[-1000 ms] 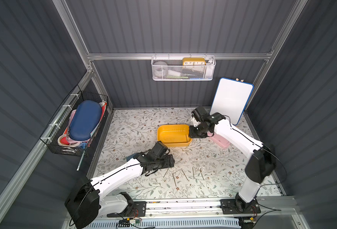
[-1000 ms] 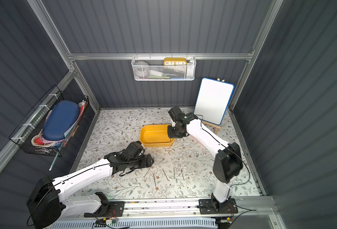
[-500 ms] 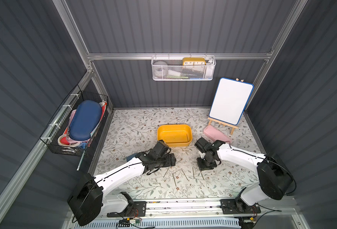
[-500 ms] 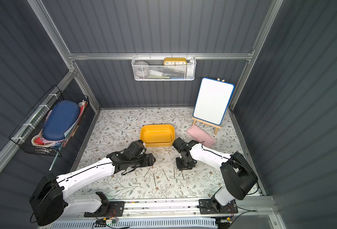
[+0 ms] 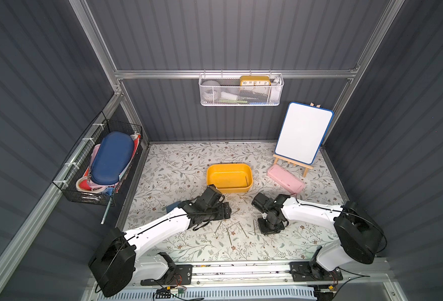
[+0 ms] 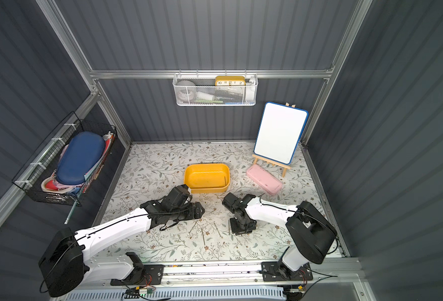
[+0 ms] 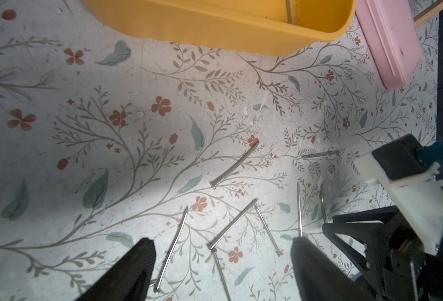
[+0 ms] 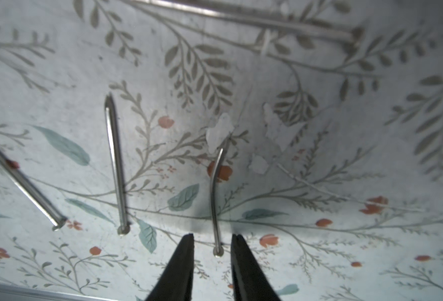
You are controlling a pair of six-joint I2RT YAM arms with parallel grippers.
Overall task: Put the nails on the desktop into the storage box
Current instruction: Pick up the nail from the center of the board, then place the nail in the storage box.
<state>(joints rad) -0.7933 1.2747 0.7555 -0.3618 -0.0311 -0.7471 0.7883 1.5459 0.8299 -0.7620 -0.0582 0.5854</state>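
Back from the box [image 5: 228, 189], the right gripper [image 8: 213, 236] now straddles a bent nail [image 8: 213, 198] on the desktop [image 8: 319, 234], jaws narrowing but not yet gripping; the left gripper [image 7: 221, 242] hangs wide open over other nails [image 7: 237, 166]; another pickup begins

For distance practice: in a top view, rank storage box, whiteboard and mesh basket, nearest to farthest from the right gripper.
From the right gripper:
1. storage box, middle of the scene.
2. whiteboard, back corner on the right arm's side.
3. mesh basket, hanging high at the back.
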